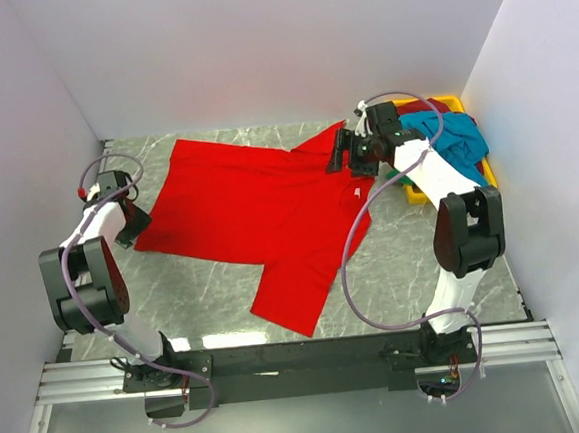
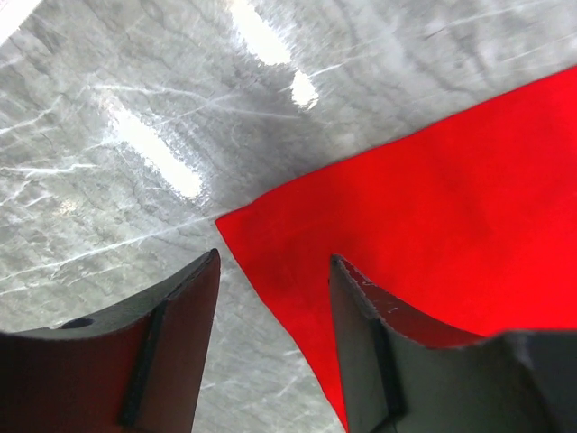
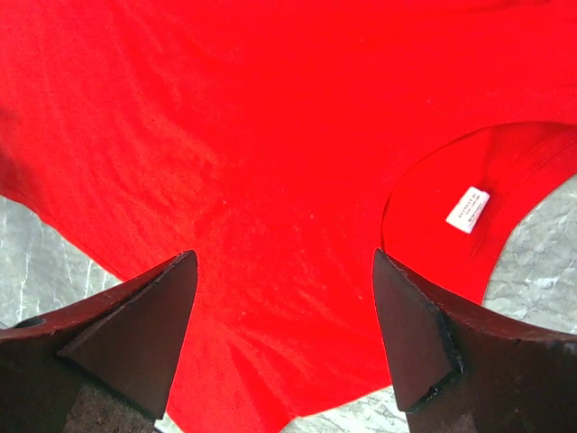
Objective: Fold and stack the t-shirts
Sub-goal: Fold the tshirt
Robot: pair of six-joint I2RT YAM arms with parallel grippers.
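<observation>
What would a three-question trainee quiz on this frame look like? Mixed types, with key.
1. True or false: the red t-shirt is already folded in half.
2. Which part of it is at the left jaws? A) the collar B) a hem corner C) a sleeve end
3. Fill in: the white neck tag shows in the ___ wrist view.

Key: 1 false, it lies spread flat; 2 B; 3 right.

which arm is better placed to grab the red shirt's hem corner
Left: the left gripper is at a hem corner of the red t-shirt, jaws open. The right gripper hovers by the collar.
</observation>
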